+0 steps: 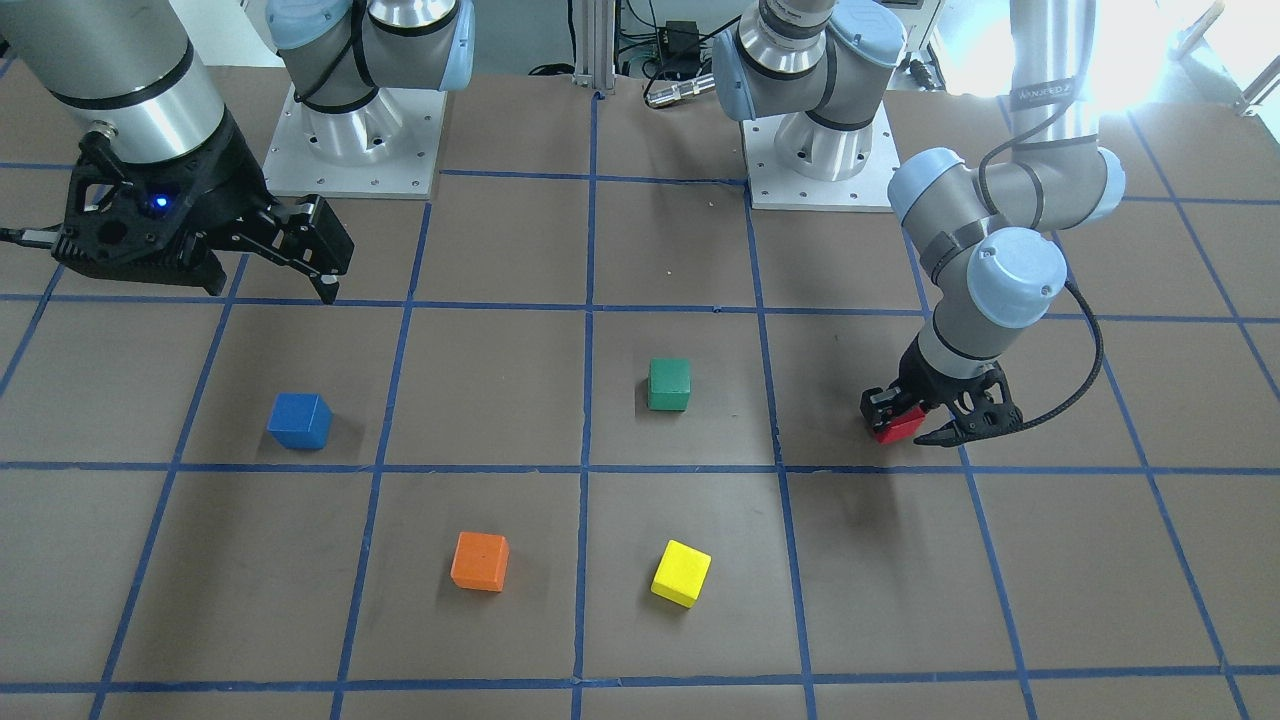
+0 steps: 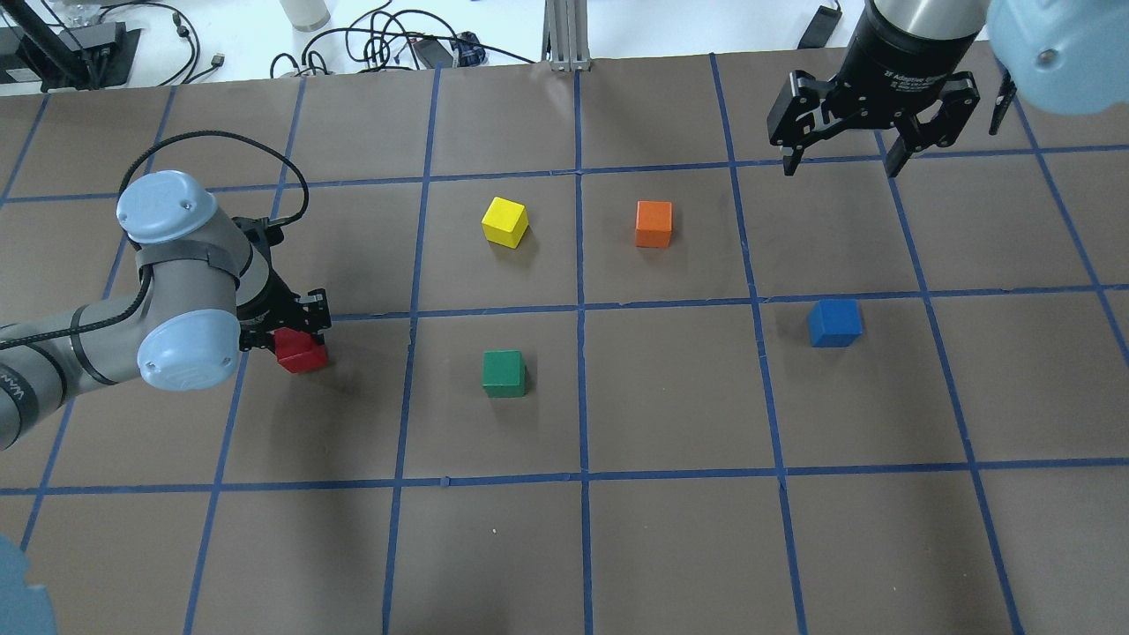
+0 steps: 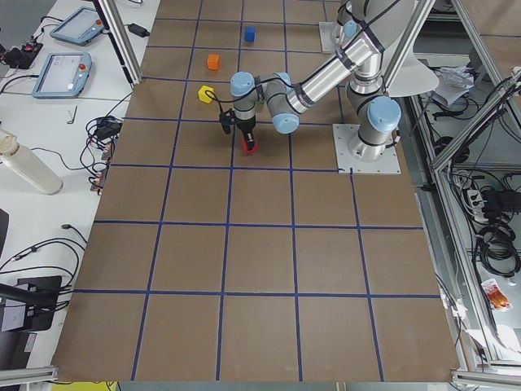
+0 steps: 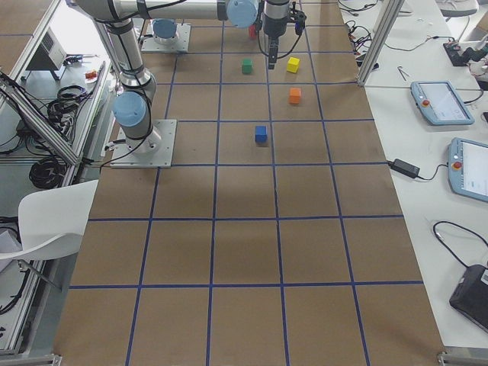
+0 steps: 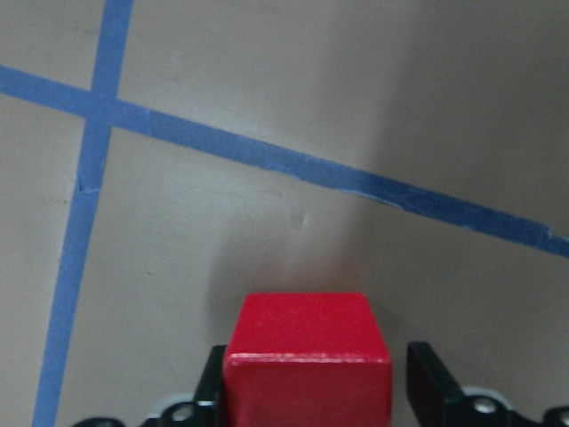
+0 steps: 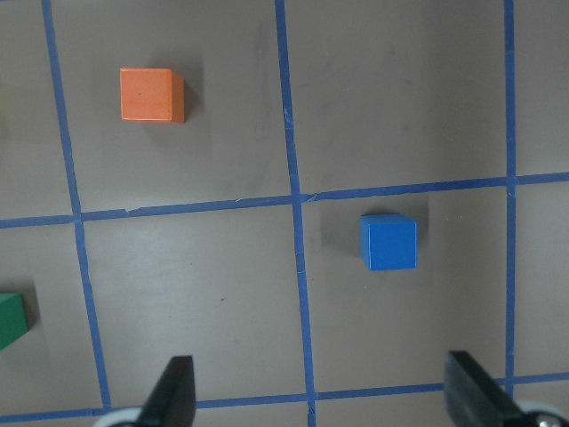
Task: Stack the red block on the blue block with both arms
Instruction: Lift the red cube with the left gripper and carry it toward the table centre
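The red block [image 2: 302, 354] sits on the table at the left, between the jaws of my left gripper [image 2: 295, 339]. In the left wrist view the red block [image 5: 307, 356] is between the two fingers [image 5: 431, 382]; the left finger is against it and a narrow gap shows at the right one, but the gripper has closed on it. The blue block [image 2: 834, 322] stands on the right half. My right gripper [image 2: 838, 159] hangs open and empty high above the table, beyond the blue block [image 6: 388, 242].
A green cube [image 2: 504, 372] sits between the red and blue blocks. A yellow cube [image 2: 504, 220] and an orange cube [image 2: 654, 223] lie farther out. The brown table [image 2: 670, 494] has a blue tape grid.
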Controlling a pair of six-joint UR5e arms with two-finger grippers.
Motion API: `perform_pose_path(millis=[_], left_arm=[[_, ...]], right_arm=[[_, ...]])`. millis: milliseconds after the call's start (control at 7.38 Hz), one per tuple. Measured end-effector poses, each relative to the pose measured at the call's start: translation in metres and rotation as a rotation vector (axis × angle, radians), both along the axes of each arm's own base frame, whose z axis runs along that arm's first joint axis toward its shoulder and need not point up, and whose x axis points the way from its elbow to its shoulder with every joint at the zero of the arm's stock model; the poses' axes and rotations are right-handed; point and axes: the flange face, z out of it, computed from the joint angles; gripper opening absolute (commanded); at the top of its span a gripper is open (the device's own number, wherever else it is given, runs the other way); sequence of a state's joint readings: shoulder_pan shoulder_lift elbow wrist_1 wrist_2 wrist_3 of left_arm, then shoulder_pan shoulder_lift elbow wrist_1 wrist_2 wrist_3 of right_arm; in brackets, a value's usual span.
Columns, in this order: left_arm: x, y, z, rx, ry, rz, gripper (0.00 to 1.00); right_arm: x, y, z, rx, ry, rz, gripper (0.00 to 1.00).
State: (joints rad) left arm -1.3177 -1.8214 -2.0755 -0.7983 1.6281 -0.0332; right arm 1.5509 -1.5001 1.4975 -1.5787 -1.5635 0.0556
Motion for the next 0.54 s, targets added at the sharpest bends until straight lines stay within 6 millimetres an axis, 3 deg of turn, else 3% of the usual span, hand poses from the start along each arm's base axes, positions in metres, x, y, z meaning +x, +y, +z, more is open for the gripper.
perform_pose_path(millis=[271,542], left_arm=[[-0.026,-0.034,0.048,-0.042,-0.018,-0.072,0.08],[-0.081,-0.071,0.105,-0.021,0.023,-0.166,0.05]], right_arm=[[0.000,0.000,0.000,-0.001,0.002,-0.001,1.00],[0.000,0.000,-0.001,0.000,0.003,-0.001,1.00]])
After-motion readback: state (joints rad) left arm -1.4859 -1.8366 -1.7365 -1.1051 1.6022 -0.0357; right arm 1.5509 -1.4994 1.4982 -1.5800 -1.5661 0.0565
